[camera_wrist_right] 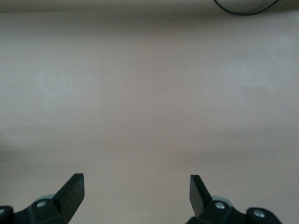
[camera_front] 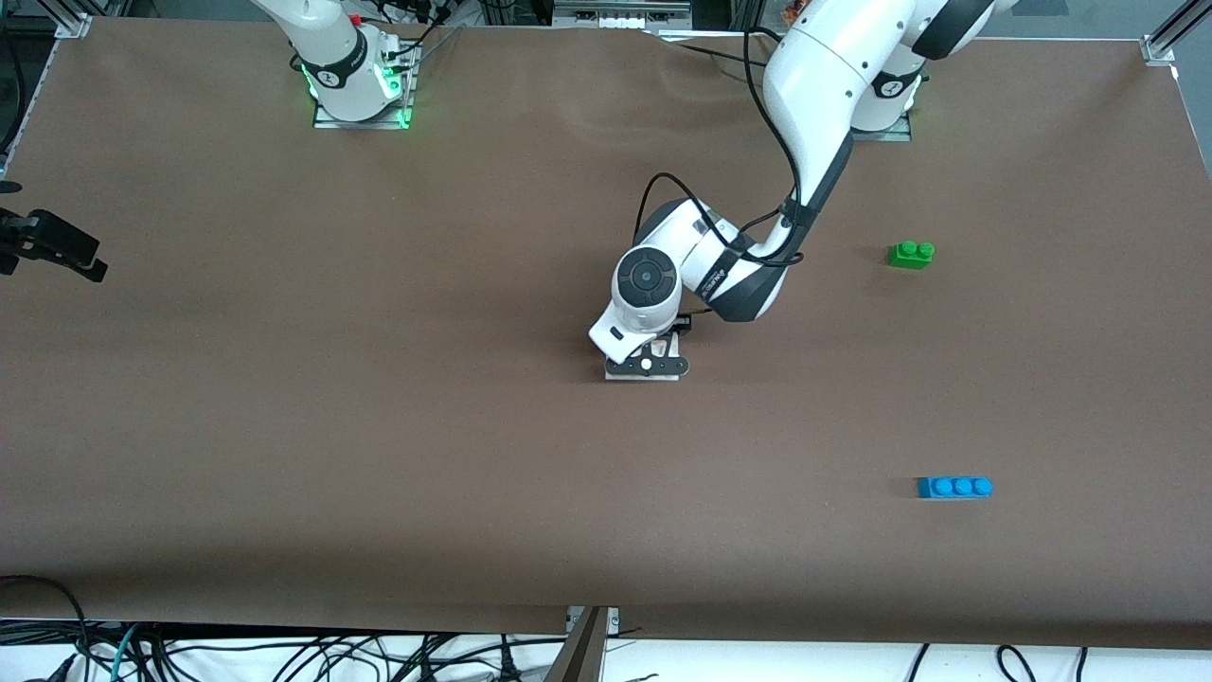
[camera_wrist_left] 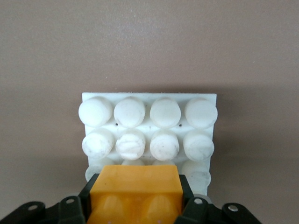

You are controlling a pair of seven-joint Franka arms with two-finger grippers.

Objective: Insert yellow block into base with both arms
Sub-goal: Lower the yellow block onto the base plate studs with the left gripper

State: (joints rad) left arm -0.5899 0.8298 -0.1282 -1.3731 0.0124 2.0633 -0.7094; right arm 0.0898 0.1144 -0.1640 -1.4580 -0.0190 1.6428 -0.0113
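My left gripper (camera_wrist_left: 135, 205) is clamped on the yellow block (camera_wrist_left: 135, 189), one black finger pressed against each of its sides, with the block's top face and two studs toward my wrist camera. I have it down at the base (camera_wrist_left: 149, 128), the white studded plate lying flat on the brown table (camera_front: 379, 455) near the middle; the block covers the row of the base's studs closest to my fingers, though I cannot tell whether it is pressed fully home or only resting on them. From the front, my left arm (camera_front: 805, 104) reaches in from its stand and bends low, so the wrist hides most of the base and only its white edge (camera_front: 644, 376) shows beneath. My right gripper (camera_wrist_right: 135, 191) hangs over bare table with its fingers spread wide and nothing between them; that arm waits. The green brick (camera_front: 911, 254) and the blue brick (camera_front: 954, 487) lie well apart from the base, toward my left arm's end of the table, the blue one nearer the front camera.
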